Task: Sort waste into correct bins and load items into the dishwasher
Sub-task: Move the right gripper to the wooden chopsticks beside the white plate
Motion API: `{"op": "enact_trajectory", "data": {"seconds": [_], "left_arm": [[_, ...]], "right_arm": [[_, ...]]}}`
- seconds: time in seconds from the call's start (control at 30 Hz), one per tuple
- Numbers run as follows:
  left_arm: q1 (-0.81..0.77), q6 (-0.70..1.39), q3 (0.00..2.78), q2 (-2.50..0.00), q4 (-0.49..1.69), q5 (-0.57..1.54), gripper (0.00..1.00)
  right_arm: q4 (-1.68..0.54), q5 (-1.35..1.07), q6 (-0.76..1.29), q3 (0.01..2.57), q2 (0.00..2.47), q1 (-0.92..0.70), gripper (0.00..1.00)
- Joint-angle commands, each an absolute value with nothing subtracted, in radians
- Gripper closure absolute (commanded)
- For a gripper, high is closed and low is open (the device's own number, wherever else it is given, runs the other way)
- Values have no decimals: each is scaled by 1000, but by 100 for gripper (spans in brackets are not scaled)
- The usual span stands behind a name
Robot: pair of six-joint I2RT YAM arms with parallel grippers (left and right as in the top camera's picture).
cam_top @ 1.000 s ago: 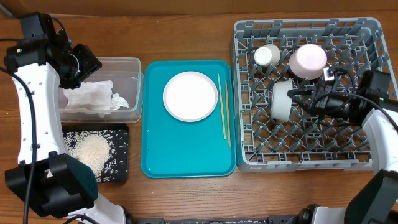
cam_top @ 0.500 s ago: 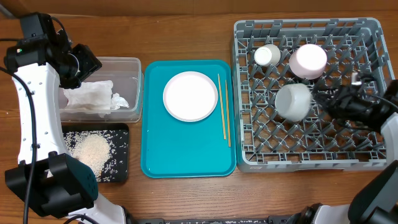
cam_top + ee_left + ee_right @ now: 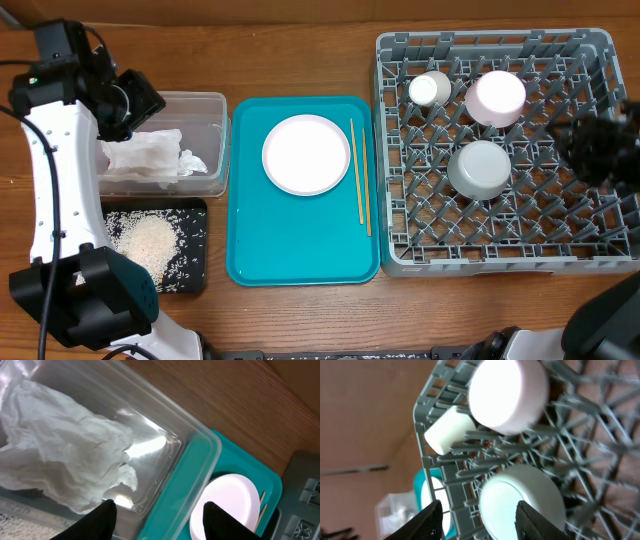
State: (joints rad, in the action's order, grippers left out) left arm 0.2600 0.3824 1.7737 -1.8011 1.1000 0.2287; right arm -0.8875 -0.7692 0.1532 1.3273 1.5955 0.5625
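Right side of the overhead view: grey dish rack [image 3: 400, 250], holding a small cream cup [image 3: 431, 88] at upper left, a pink bowl [image 3: 496, 98] beside it, a pale grey-blue bowl [image 3: 479, 169] just below. Centre: teal tray [image 3: 300, 255] carrying the round plate [image 3: 306, 154] and two chopsticks [image 3: 359, 180]. Left: clear tub [image 3: 215, 110] with the crumpled napkin [image 3: 145, 155]; below it, black tray [image 3: 195, 270] with loose rice [image 3: 150, 240]. Left gripper [image 3: 160, 522] over the tub, fingers apart, empty. Right gripper [image 3: 480, 522] to the right of the grey-blue bowl, fingers apart, gripping nothing.

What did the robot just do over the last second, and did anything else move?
The right gripper let go of the grey-blue bowl, which now sits upside down in the rack, a little further right, and then drew back to the right. The left gripper, plate and chopsticks stayed put.
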Motion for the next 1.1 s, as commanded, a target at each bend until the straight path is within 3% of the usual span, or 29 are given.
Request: {"op": "enact_trajectory", "data": {"seconds": [0.0,0.23,0.5,0.73,1.07], "left_arm": [[210,360,1768,-1806,1081,236,41],[128,360,1768,-1806,1062,178,40],[110,359,1768,-1806,1068,150,40],[110,359,1768,-1806,1073,150,40],[110,358,1768,-1806,1074,150,40]], "right_arm": [[-917,-601,151,1442,1584,392,51],[-875,-277,150,1490,1591,-127,52],[-884,21,189,1486,1689,-514,52],[-884,95,256,1486,1863,-599,53],[-865,164,293,1486,2027,-592,73]]}}
